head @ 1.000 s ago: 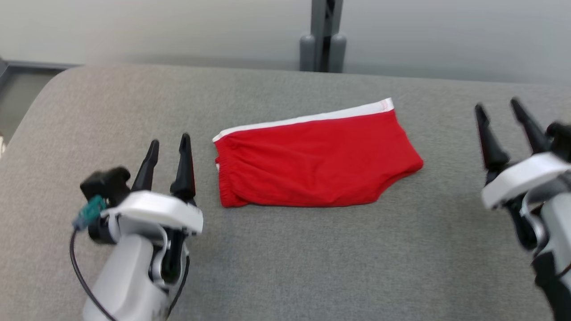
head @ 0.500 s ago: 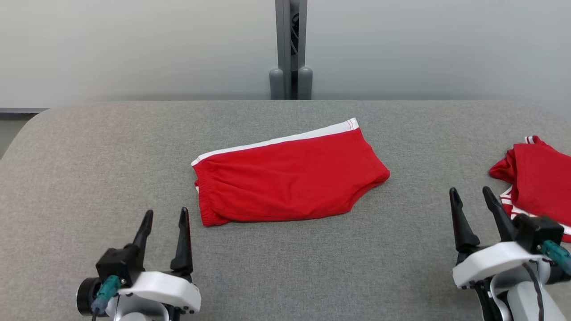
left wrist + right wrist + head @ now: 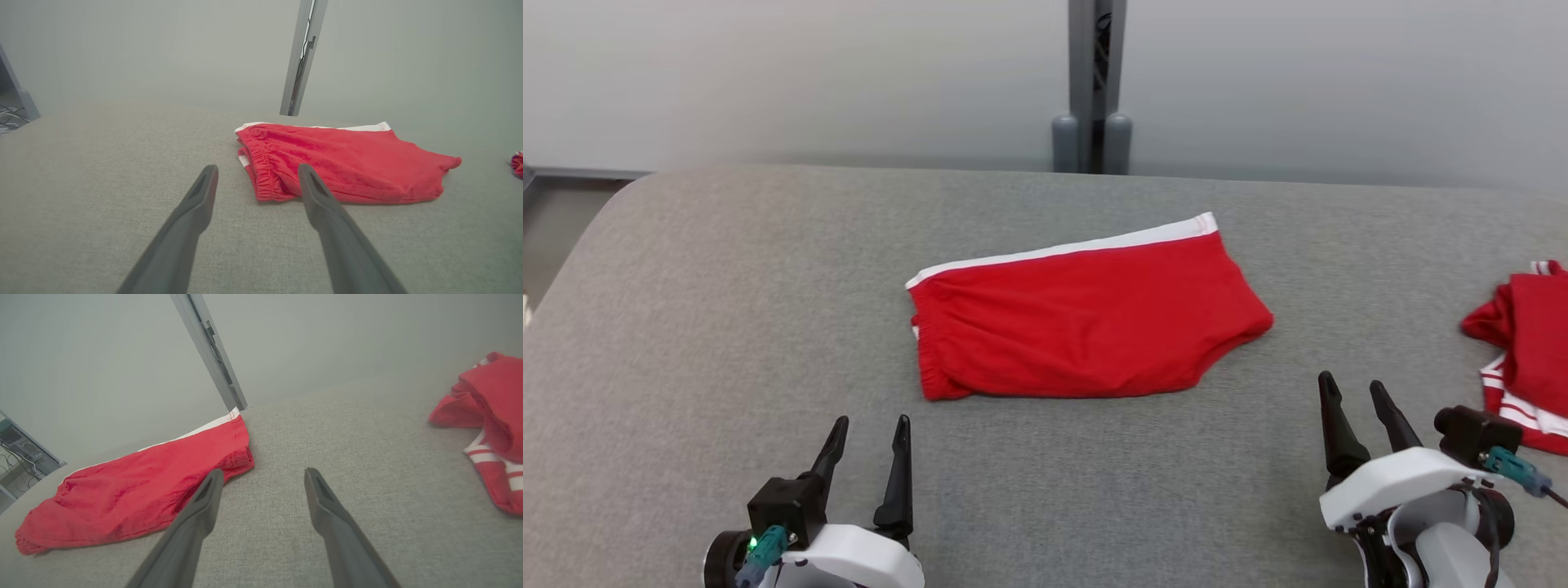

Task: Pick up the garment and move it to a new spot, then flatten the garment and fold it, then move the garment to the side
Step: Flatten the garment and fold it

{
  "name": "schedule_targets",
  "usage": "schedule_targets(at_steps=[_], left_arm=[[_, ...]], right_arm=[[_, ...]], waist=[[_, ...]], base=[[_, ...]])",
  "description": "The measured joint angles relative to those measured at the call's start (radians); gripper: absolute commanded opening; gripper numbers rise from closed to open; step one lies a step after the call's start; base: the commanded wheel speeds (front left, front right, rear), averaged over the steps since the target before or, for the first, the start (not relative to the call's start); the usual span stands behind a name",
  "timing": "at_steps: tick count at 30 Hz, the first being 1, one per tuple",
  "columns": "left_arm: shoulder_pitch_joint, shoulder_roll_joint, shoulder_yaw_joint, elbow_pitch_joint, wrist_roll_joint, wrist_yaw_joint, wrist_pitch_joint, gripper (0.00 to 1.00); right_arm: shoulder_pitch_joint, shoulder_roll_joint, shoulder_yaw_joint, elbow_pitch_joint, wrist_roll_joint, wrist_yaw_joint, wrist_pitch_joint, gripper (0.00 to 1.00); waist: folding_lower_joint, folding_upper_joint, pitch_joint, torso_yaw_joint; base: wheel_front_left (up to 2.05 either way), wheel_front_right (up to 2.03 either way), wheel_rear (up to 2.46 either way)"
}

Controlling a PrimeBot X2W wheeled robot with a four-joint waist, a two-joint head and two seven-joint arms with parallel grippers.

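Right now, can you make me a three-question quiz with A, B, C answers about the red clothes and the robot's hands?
1. Where do the red shorts lie?
A) in the middle of the grey surface
B) on the floor
C) over a chair

2. How many red garments are on the surface?
A) one
B) two
C) four

3. How are the left gripper and the right gripper?
A) both open and empty
B) both shut on cloth
C) one open, one shut

Answers:
1 A, the shorts lie flat mid-surface, between and beyond the two grippers.
2 B, there are the shorts plus a striped red garment bunched at the right edge.
3 A, each gripper's fingers stand apart with nothing between them, short of the cloth.
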Motion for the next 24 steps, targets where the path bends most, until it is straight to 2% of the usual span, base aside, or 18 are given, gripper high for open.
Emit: schedule_targets(at_steps=[2,5,7,9,11,16,24], left_arm=[[-0.002,0.000,-0.006,0.008,-0.006,-0.001,0.000,1.00],[-0.014,0.001,-0.020,0.031,-0.009,-0.001,0.000,1.00],[-0.014,0.000,-0.017,0.039,-0.036,0.001,0.000,1.00],[-0.013,0.001,-0.003,0.050,-0.125,0.005,0.000,1.00],[-0.016,0.002,-0.006,0.058,-0.123,0.005,0.000,1.00],[-0.032,0.001,-0.025,0.058,-0.139,0.004,0.000,1.00],[-0.038,0.001,-0.033,0.039,-0.148,0.010,0.000,1.00]], right_arm=[[-0.020,0.001,0.007,0.026,0.045,0.000,0.000,1.00],[-0.094,0.007,0.026,0.108,0.199,0.000,0.009,1.00],[-0.131,0.009,0.013,0.140,0.317,0.000,0.054,1.00],[-0.157,0.011,-0.016,0.156,0.461,0.000,0.104,1.00],[-0.181,0.010,-0.040,0.179,0.568,0.000,0.167,1.00],[-0.237,0.005,-0.075,0.256,0.685,0.000,0.242,1.00],[-0.344,-0.036,-0.114,0.404,0.736,-0.004,0.262,1.00]], waist=[[0.0000,0.0000,0.004,0.010],[0.0000,0.0000,0.024,0.051],[0.0000,0.0000,0.035,0.071],[0.0000,0.0000,0.044,0.093],[0.0000,0.0000,0.054,0.115],[0.0000,0.0000,0.078,0.162],[0.0000,0.0000,0.118,0.213]], base=[[0.00,0.00,0.00],[0.00,0.00,0.00],[0.00,0.00,0.00],[0.00,0.00,0.00],[0.00,0.00,0.00],[0.00,0.00,0.00],[0.00,0.00,0.00]])
